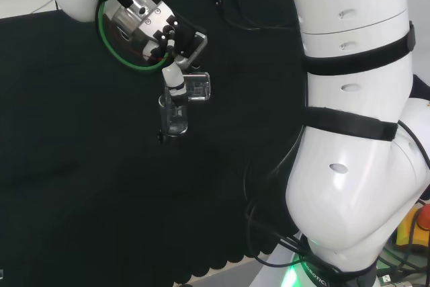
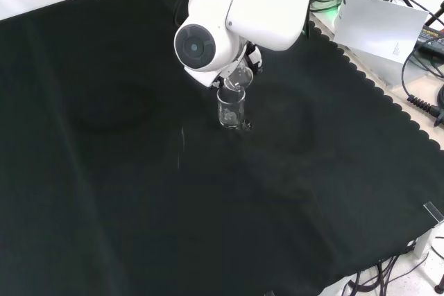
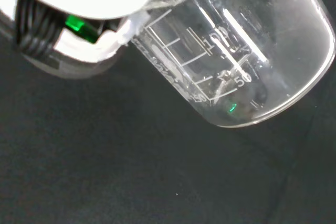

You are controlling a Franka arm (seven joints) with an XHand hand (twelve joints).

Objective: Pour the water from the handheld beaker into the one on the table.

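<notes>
Head view shows the black and white robot hand (image 1: pixel 176 58) holding a clear glass beaker with printed measuring lines (image 1: pixel 199 87), its fingers curled round the glass. That held beaker lies tipped onto its side, close to level, with its mouth turned toward a second clear glass beaker (image 1: pixel 174 115) that stands upright on the table covered in black cloth (image 1: pixel 80 166). The tilted one sits just above and beside the standing one's rim, seemingly so that what runs out falls into the open top, though some has landed on the cloth in a small puddle beside the standing beaker's foot.

In the front view the robot hand is mostly hidden behind the arm's large white link with its round grey cap (image 2: pixel 196 46); below it the tilted beaker (image 2: pixel 239 78) leans over the standing beaker (image 2: pixel 231 109), the two very close, though whether the glasses touch I cannot tell.

The wrist view looks past the palm at the held beaker (image 3: pixel 236 61), large and slanted, its scale markings plain against the dark cloth. I see no clear water level in it, and no stream is visible in any view. My judgement is that the pour is at or near its end, with the steep tilt there to drain the last of the water. How much the standing beaker holds is too hard to tell.
</notes>
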